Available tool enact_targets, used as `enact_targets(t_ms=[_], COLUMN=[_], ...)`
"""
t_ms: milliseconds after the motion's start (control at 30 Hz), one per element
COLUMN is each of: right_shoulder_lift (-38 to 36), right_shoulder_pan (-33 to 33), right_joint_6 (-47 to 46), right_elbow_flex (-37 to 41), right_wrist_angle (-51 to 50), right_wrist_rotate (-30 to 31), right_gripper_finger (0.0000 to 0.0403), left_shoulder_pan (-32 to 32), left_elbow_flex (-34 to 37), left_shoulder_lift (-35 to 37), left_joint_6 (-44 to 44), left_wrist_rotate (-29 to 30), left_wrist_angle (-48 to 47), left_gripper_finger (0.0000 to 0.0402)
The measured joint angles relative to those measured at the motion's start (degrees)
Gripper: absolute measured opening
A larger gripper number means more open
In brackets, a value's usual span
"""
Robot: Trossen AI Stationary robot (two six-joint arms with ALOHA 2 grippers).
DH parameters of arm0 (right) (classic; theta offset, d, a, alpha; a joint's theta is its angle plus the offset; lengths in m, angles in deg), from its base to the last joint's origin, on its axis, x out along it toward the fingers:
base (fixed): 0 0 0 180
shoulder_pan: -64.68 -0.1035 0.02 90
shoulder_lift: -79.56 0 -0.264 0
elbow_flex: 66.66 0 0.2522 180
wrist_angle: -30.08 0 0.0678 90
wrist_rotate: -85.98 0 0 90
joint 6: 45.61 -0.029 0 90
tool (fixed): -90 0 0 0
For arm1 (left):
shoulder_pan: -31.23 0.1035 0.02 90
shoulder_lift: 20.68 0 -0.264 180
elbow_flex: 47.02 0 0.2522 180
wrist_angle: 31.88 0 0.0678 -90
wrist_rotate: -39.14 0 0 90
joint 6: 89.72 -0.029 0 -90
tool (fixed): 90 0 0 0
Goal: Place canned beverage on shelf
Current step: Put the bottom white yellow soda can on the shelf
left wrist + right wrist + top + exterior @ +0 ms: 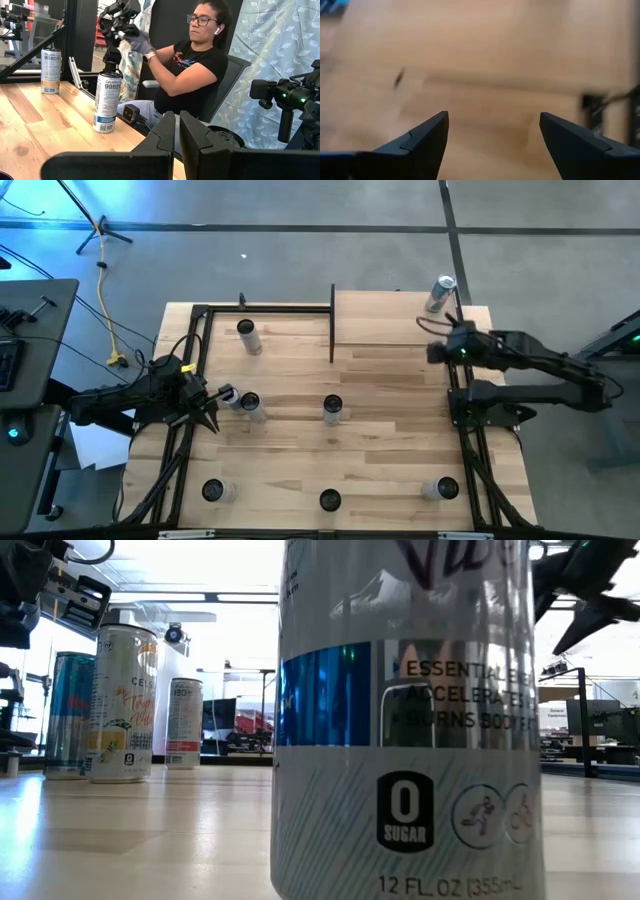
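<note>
— Is there a can on the shelf [400, 320] yet?

— One, I'd say. A silver can [439, 293] stands at the shelf's far right corner, upper right of the overhead frame. The right claw [436, 352] hangs just below it, over the shelf's right edge, with its fingers spread wide and nothing between them.

— And the others?

— All upright on the wooden surface [380, 450]. One [248, 337] stands upper left, three [250, 406] [332, 409] across the middle, and three along the lower edge.

— What's the left arm doing?

— It waits at the left side, and the left claw [212, 412] sits close beside a middle can. From its wrist camera the fingers look nearly pressed together, gripping nothing.

— So how far along?

— Early, I'd judge. One placed and seven left, if all are meant to go up.
</note>
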Motion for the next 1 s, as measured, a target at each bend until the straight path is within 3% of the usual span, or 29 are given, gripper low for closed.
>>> enact_targets(t_ms=[167,567,767,1000], right_shoulder_lift=[-0.61,12.68,23.92,37.7], right_shoulder_pan=[-10.99,-36.46,-46.16,-56.76], right_joint_6=[-8.64,-27.95,-35.1,-45.88], right_elbow_flex=[0.02,-2.53,-10.85,-24.13], right_wrist_angle=[-1.64,5.39,2.77,-4.69], right_wrist_rotate=[-9.85,-8.36,-8.57,-13.08], right_gripper_finger=[0.0299,0.0299,0.0299,0.0299], left_shoulder_pan=[-0.01,0.0,-0.01,-0.01], left_elbow_flex=[0.0,0.0,0.0,0.0], left_shoulder_lift=[-0.02,0.0,-0.01,0.0], left_joint_6=[0.0,0.0,-0.01,0.0], left_wrist_rotate=[0.0,0.0,0.0,0.0], left_wrist_angle=[0.01,0.0,0.0,0.02], left_gripper_finger=[0.0003,0.0003,0.0003,0.0003])
